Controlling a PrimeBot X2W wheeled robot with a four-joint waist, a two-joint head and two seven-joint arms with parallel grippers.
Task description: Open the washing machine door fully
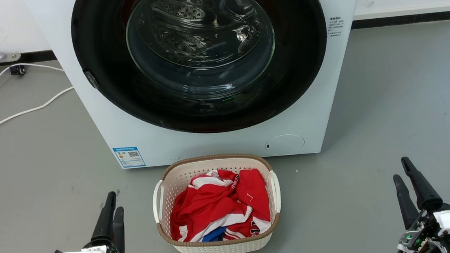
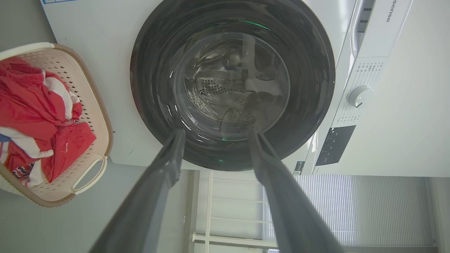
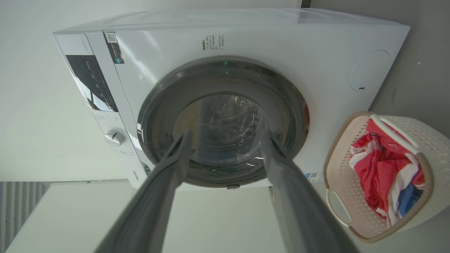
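Up top, the washing machine door [image 1: 201, 55] is cut off.

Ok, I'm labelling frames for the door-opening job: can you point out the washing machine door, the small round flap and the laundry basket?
washing machine door [image 1: 201, 43], head view, clear glass centre.
small round flap [image 1: 285, 144], head view, its middle.
laundry basket [image 1: 219, 247], head view, front wall.

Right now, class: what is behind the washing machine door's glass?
Behind the washing machine door, a perforated steel drum shows through the glass. The door's black ring covers the drum's edge.
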